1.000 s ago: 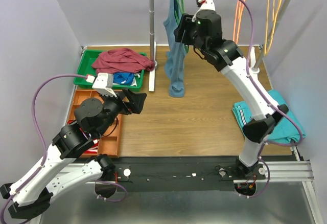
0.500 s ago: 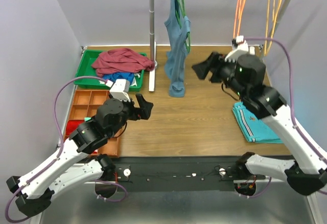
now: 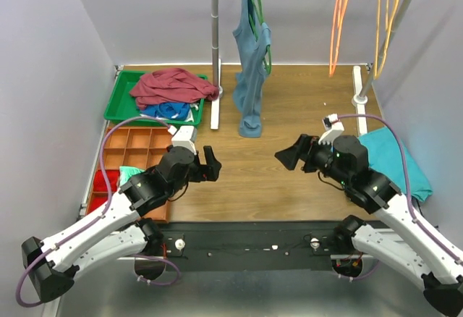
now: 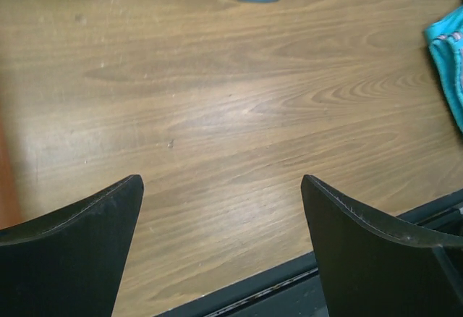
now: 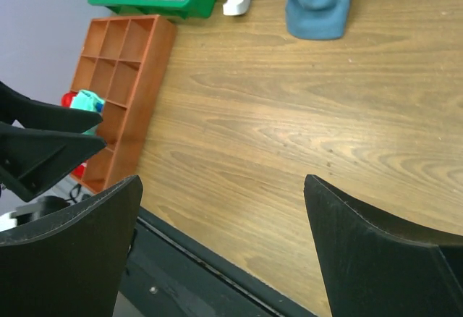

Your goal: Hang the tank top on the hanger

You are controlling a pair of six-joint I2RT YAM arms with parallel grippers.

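Three hangers at the frame's top: one green hanger (image 3: 252,4), one orange (image 3: 337,20), one yellow (image 3: 387,14). One slate-blue tank top (image 3: 251,78) hangs limp at top centre (narrow straps uppermost). Below, left gripper (image 3: 211,163) and right gripper (image 3: 286,156) gape, empty.

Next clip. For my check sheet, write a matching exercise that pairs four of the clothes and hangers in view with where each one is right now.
Things
1. tank top
2. maroon garment
3. teal cloth
4. orange hanger

Places
A. piled in the green tray
B. hanging bare at the back
C. hanging on the green hanger
D. lying on the table at the right edge

Pairs: 1-C, 2-A, 3-D, 4-B
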